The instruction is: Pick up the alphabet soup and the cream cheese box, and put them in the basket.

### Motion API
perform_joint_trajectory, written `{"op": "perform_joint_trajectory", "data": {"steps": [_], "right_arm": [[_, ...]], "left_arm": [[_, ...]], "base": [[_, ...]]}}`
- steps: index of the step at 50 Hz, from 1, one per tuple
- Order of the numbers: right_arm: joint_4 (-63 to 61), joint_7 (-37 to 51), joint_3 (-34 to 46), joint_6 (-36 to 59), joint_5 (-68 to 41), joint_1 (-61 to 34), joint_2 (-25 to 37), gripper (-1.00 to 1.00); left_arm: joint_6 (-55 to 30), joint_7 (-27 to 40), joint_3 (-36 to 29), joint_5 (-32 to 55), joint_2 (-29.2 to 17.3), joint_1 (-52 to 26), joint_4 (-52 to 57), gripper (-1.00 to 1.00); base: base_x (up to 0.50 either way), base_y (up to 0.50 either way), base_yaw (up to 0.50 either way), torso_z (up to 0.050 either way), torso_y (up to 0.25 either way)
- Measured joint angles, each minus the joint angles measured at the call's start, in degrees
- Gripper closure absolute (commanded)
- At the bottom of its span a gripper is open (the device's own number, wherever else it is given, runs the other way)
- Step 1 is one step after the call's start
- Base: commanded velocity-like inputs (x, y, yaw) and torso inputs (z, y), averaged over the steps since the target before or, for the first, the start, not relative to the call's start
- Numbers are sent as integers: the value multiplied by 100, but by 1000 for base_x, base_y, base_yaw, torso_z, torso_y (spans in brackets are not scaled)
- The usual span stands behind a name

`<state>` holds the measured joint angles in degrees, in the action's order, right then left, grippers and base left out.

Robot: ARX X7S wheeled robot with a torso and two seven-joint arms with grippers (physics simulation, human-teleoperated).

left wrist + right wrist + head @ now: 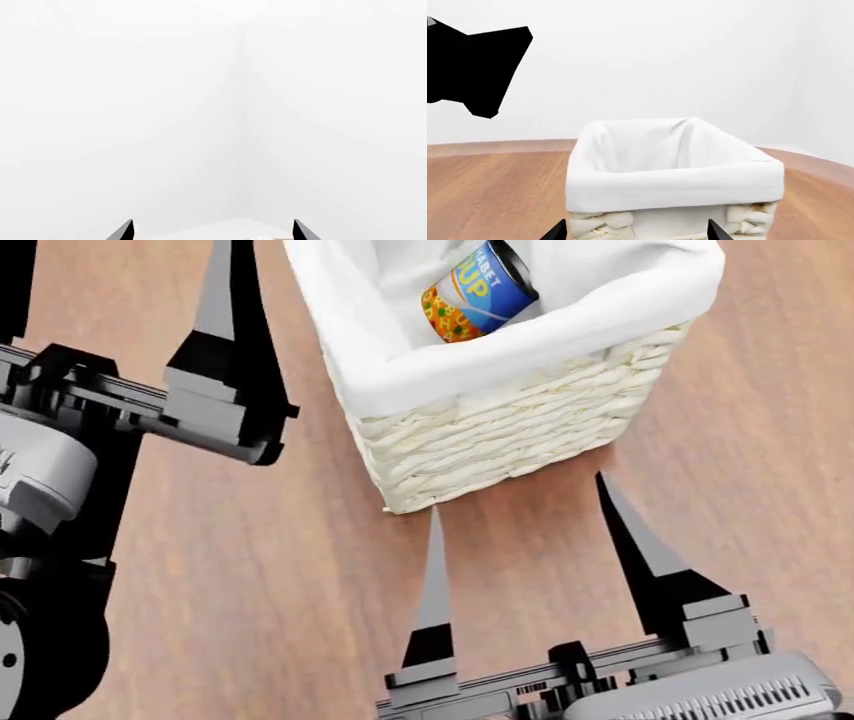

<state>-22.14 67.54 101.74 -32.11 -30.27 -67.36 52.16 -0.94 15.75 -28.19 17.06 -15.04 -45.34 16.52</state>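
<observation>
Soup (477,290) is in the basket (507,435) already. Both grippers, left (127,300) and right (527,530), have fingers spread, empty. Next up I'd guess: finding the cream cheese box, not visible here.

The right hand (527,530) has two long, thin black fingers (638,540) that narrow to sharp points. They sit on black block mounts on a black cross rail, and behind the rail there is a grey housing (721,695) with a ribbed grille. The left hand (227,300) has the same black rail and mounts, with a rounded grey body (34,475) and black parts below it.
</observation>
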Motion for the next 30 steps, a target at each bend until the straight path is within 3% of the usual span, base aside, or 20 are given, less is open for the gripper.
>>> {"op": "perform_joint_trajectory", "data": {"steps": [30], "right_arm": [[-25, -72, -99, 48, -6, 37, -45, -100]], "left_arm": [[135, 356, 0, -113, -227, 530, 656, -100]], "base": [[0, 0, 0, 0, 0]]}}
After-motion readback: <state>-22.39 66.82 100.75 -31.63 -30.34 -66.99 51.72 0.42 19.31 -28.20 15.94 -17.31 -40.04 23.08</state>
